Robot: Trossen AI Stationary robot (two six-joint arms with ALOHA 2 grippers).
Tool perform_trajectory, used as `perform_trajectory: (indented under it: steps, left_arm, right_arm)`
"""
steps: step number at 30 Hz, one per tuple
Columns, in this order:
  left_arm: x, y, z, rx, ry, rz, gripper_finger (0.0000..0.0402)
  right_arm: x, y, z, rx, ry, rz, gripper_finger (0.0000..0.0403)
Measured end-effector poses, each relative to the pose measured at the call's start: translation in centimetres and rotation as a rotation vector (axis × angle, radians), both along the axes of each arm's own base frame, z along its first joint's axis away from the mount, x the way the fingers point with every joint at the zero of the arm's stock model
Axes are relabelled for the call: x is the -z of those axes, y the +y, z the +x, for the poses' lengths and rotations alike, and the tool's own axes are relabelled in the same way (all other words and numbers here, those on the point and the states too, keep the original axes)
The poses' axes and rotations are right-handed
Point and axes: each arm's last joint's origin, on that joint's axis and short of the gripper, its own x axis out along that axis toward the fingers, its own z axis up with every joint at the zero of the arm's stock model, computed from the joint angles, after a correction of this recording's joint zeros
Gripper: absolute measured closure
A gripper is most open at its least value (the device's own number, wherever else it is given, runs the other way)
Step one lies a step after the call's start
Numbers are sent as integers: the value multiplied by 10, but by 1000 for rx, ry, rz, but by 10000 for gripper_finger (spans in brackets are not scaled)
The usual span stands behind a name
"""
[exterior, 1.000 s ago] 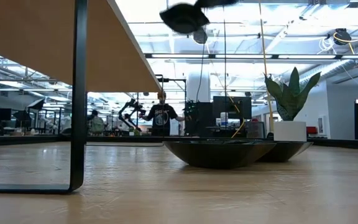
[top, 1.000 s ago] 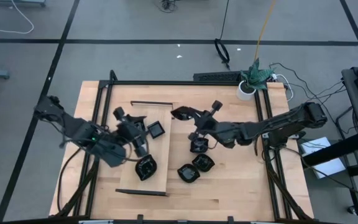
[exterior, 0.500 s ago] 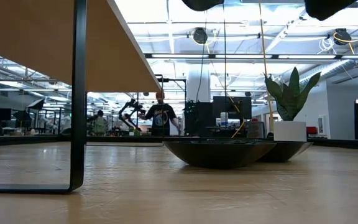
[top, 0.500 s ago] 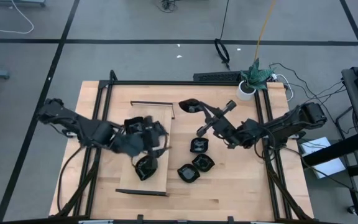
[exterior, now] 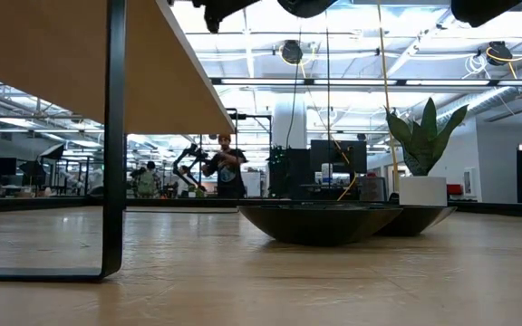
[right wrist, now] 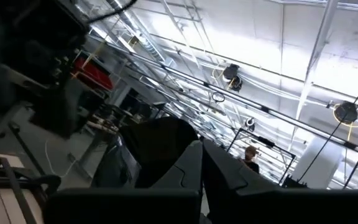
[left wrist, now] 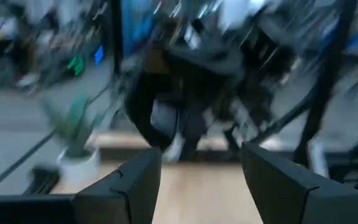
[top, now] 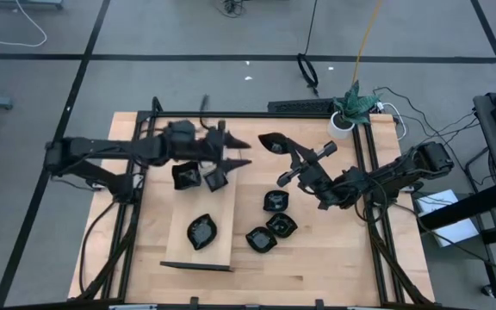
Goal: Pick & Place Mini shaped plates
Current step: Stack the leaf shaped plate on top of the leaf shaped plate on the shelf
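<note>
We look down on a pale wooden desk (top: 317,267) with a black metal frame (top: 257,114) running round its edges, standing on a grey floor (top: 145,34) crossed by dark lines. A long pale wooden board (top: 222,220) stands raised on black metal legs over the desk's left half. At the far right corner we see a small potted plant (top: 351,105) in a white pot, with a yellow cable (top: 367,30) rising past it. From desk height, the plant (exterior: 422,145) stands at the right, and a person (exterior: 225,167) stands far back in a bright workshop hall.
</note>
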Motion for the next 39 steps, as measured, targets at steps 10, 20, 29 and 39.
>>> perform_trajectory:
  steps: [10, 20, 29, 39]
  left_arm:
    - [26, 30, -9, -114, -167, -193, 176]
    - [22, -6, -1, -159, -219, -129, 176]
    - [28, -15, 17, -166, -189, -128, 176]
    - [29, -10, 33, -291, -176, -98, 176]
  right_arm:
    - [-3, -6, 3, -74, -53, -58, 403]
    - [2, -21, 11, -104, -56, -11, 403]
    - [2, -20, 11, -131, -69, -14, 403]
    - [4, -20, 12, -101, -36, -9, 403]
